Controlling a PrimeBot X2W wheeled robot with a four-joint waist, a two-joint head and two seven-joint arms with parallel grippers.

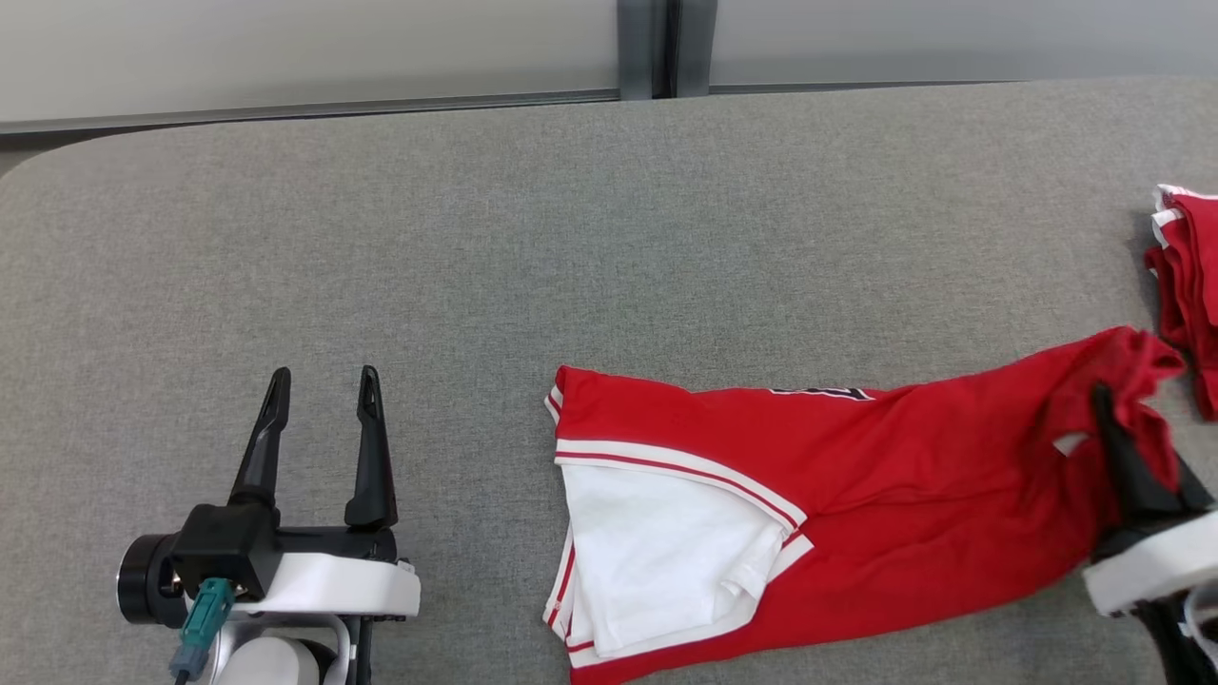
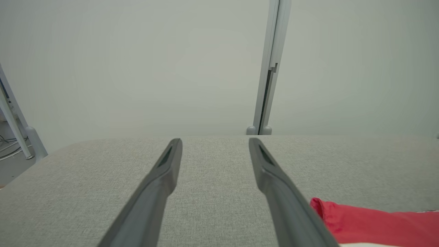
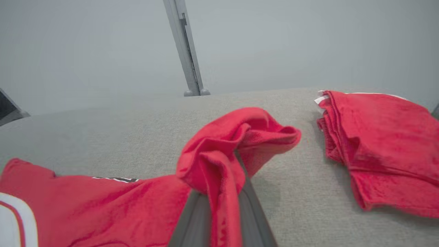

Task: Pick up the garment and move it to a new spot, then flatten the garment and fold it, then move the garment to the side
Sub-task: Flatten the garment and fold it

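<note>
The red garment (image 1: 885, 495), trimmed in white with a white panel turned out at its left end, lies stretched along the near edge of the grey padded table (image 1: 571, 238), from about the middle toward the right edge. Its right end is bunched and raised, and there the right gripper (image 1: 1106, 404) has its two dark fingers pressed together on a fold of the red cloth. In the right wrist view the fabric drapes over and between the fingers (image 3: 255, 223). At the right edge sits a folded red pile (image 1: 1189, 276), close to the garment but not touching it. The left gripper (image 1: 324, 381) is over bare table toward the near left, fingers spread wide and empty, well apart from the garment's left end.
</note>
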